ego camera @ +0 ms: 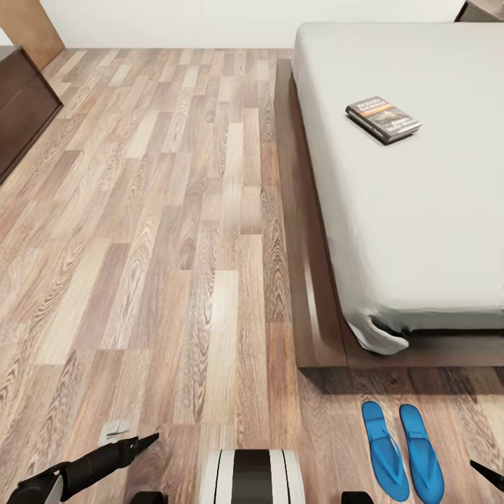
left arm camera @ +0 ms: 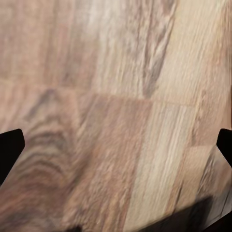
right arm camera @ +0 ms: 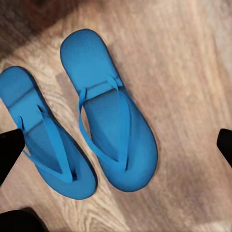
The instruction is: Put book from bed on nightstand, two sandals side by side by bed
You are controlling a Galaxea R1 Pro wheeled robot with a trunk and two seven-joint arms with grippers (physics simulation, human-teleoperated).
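Observation:
The book (ego camera: 383, 119), dark-covered with an orange band, lies flat on the pale mattress of the bed (ego camera: 420, 231). The two sandals, bright blue, lie side by side on the floor just off the bed's foot: one (ego camera: 383, 451) and the other (ego camera: 421, 456). In the right wrist view both sandals (right arm camera: 108, 116) (right arm camera: 46, 140) lie below my right gripper (right arm camera: 116, 145), which is open and apart from them. My left gripper (left arm camera: 116, 145) is open over bare plank floor. In the head view it (ego camera: 136, 444) sits low at the left. A dark corner of a nightstand (ego camera: 483, 8) shows beyond the bed.
A dark brown cabinet (ego camera: 21, 105) stands against the left wall with a wooden panel (ego camera: 31, 28) behind it. Wide plank floor (ego camera: 175, 210) stretches between it and the bed's dark frame (ego camera: 308, 245). My white base (ego camera: 252, 476) is at the bottom.

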